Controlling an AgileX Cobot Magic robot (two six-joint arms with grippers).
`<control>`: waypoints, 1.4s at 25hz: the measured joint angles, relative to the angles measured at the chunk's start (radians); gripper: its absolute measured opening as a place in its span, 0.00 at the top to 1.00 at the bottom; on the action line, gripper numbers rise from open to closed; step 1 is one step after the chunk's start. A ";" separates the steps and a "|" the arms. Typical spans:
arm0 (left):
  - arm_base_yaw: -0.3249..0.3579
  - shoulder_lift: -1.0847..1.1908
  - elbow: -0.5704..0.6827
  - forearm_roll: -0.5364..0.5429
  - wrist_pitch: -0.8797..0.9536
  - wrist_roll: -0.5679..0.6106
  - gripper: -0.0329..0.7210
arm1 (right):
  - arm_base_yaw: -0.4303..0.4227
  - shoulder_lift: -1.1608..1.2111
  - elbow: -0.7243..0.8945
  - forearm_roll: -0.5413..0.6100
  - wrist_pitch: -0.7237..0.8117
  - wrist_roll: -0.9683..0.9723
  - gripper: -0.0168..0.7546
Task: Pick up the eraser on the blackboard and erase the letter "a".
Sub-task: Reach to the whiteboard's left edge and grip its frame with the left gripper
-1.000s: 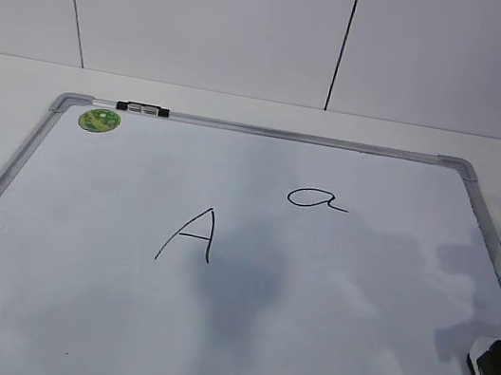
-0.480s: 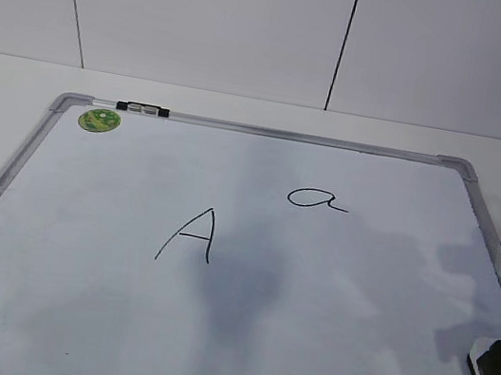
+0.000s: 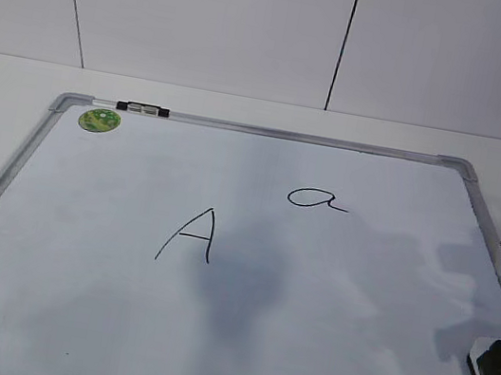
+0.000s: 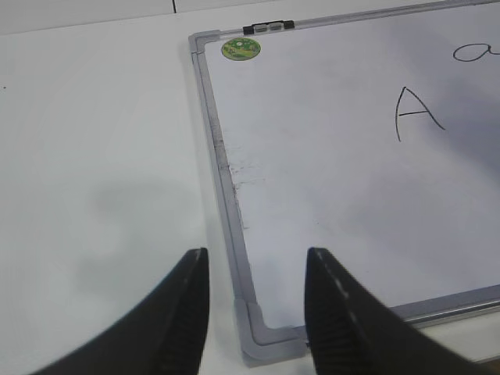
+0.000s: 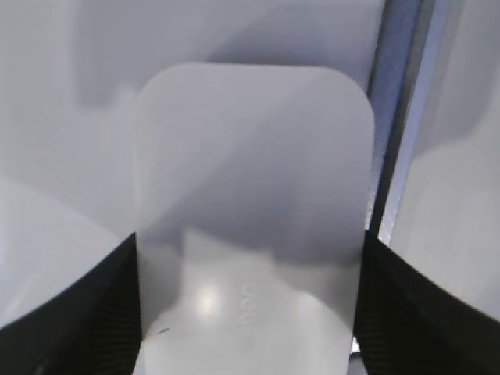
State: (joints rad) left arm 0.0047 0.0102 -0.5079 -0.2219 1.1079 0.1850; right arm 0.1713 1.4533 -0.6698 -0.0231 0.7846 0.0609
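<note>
We see the blackboard [image 3: 319,353] lying flat and filling most of the exterior view, its frame running along the far and right edges. On it are a capital "A" [image 3: 190,233] near the middle and, farther and to the right, the letter "a" [image 3: 318,199], unsmudged and whole. A green sticker [image 3: 99,120] sits in the far left corner.

We judge that the step in hand is the pickup: the right gripper [image 5: 250,312] is down at the near right edge of the board, over the eraser [image 5: 250,211]. In the right wrist view the eraser fills the space between the two dark fingers [image 5: 70,312], its long sides flanked by them, with the board's frame running just beside its right side. The fingers appear to touch or nearly touch the eraser's sides, but we cannot tell whether they are clamped on it or only bracketing it. In the exterior view only the gripper's dark body shows at the right border, with a sliver of white beneath it.

The left gripper [image 4: 254,312] hangs with its fingers apart and holding nothing, over the near left corner of the board, well away from the work.

Next, in our view, comes a firm grasp across the eraser's sides, a lift clear of the frame, then a carry toward the far left to reach the "a". The stroke should stay clear of the "A", which lies near it.
</note>
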 joint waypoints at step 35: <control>0.000 0.000 0.000 0.000 0.000 0.000 0.55 | 0.000 -0.281 -0.104 0.009 0.248 0.014 0.24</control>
State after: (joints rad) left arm 0.0047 0.0102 -0.5079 -0.2219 1.1079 0.1850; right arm 0.1713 1.1724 -0.7742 -0.0140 1.0323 0.0745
